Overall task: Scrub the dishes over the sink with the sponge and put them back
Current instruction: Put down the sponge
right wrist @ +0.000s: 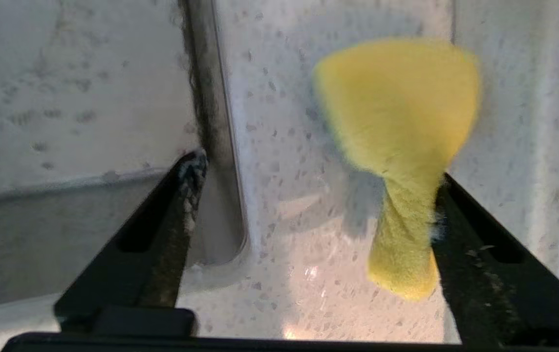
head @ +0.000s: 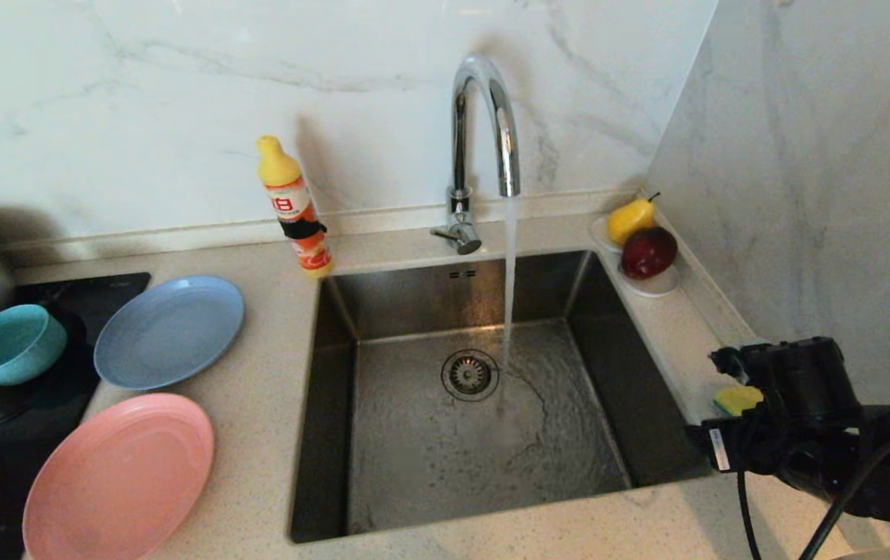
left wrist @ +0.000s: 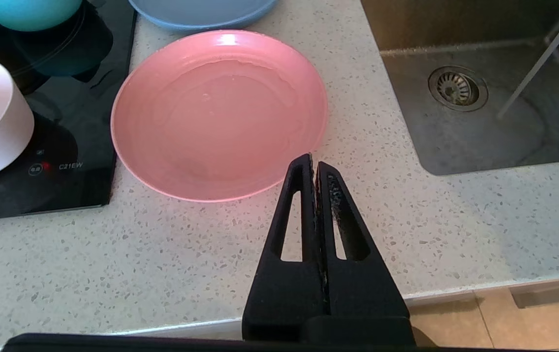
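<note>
1. Head view, far left: the teal bowl [head: 11,343] is on the cooktop, the grey-blue plate [head: 169,330] and salmon-pink plate [head: 120,476] lie on the table, so putting them back looks done.
2. Left gripper [left wrist: 314,164] hangs parked, fingers pressed together, over the pink plate's near rim.
3. Centre: the sink [head: 383,467] takes running water; turning it off probably remains.
4. Right gripper [right wrist: 316,176], fingers spread wide, hovers beside the sink; the sponge [right wrist: 401,146] touches one finger, so lift straight up to avoid dragging it.

Plates 2: pink [head: 120,476], blue [head: 169,330]; teal bowl [head: 12,343] 1; sponge [head: 737,399] 1; fruit 2; bottle [head: 295,206] 1
</note>
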### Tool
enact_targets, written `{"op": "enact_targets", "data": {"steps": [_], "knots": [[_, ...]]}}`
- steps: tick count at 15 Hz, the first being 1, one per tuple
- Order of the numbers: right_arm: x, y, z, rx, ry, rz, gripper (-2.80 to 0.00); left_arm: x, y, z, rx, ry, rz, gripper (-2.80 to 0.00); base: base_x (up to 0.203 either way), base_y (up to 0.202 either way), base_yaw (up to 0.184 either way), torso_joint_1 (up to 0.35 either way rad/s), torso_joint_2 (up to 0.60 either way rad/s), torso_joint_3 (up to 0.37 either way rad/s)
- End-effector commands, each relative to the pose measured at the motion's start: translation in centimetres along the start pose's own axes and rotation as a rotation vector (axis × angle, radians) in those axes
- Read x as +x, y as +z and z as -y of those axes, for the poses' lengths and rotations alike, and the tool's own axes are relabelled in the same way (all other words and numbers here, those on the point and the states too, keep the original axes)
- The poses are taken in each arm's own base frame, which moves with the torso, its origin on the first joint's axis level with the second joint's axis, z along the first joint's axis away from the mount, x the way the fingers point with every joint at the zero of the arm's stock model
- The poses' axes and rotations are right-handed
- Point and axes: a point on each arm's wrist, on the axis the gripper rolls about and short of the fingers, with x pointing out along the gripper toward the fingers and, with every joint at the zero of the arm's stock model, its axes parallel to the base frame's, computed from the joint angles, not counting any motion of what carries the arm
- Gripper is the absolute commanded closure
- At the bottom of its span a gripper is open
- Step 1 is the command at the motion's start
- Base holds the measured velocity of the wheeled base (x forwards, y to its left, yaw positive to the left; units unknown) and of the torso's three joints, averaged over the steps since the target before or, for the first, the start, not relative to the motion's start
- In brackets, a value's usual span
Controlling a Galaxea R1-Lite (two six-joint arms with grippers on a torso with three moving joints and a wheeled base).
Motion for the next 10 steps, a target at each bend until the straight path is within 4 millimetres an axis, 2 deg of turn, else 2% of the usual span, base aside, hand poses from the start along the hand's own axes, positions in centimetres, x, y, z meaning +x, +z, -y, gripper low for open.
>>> {"op": "enact_targets", "data": {"steps": [1,10], "knots": [[-0.6,0.55,-0.1,0.039,0.022,-0.01,-2.8,0.01,0.0,0.0,0.0,0.0,-0.002,0.0,0.0,0.0,0.0,0.0,0.0,0.0],[-0.94,0.89,-0.38,0.146,0.076,-0.055,-2.8,0.01,0.0,0.0,0.0,0.0,-0.002,0.0,0.0,0.0,0.0,0.0,0.0,0.0]]}}
